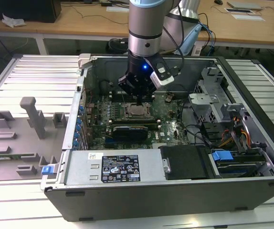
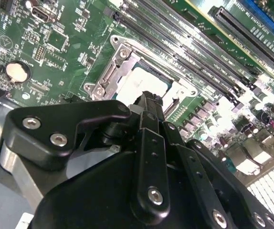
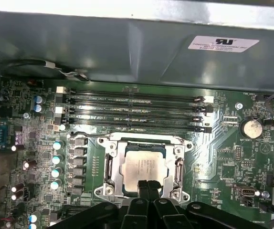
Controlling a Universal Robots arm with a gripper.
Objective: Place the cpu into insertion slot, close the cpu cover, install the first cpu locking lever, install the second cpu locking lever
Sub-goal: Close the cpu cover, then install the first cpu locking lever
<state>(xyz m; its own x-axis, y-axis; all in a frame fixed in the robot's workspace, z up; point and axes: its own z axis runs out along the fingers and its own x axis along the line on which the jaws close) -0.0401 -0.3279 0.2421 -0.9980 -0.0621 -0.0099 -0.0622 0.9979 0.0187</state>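
Hanging down into an open computer case (image 1: 175,198) on a slatted metal table (image 1: 27,71), one grey robot arm (image 1: 146,24) held a black gripper (image 1: 141,101) low over the middle of the green circuit board (image 1: 173,126). Socket (image 3: 142,145): square, set in the board beside the long memory slots (image 3: 137,112). Gripper state: in the first wrist view its two fingers (image 3: 143,187) were pressed together with nothing pinched between them. The tips stood over the socket. Whether they touched the metal could not be told. Chip (image 3: 144,164): square, dull silver top, seated flat in the socket, directly under the gripper in the exterior view. Cover frame (image 3: 109,167): silver metal plate lying flat around the chip, its window showing the chip's top. Thin wire lever (image 3: 127,139): lying along the socket's side. Coin battery (image 3: 251,128): on the board, well apart from the socket. Long black card (image 1: 130,130): just on the near side of the socket in the exterior view. Labelled metal box (image 1: 113,167): inside the case along its near wall. Grey plastic fixtures (image 1: 29,114): on the table at the exterior view's left, outside the case. Wooden desks (image 1: 79,21): far behind the table.
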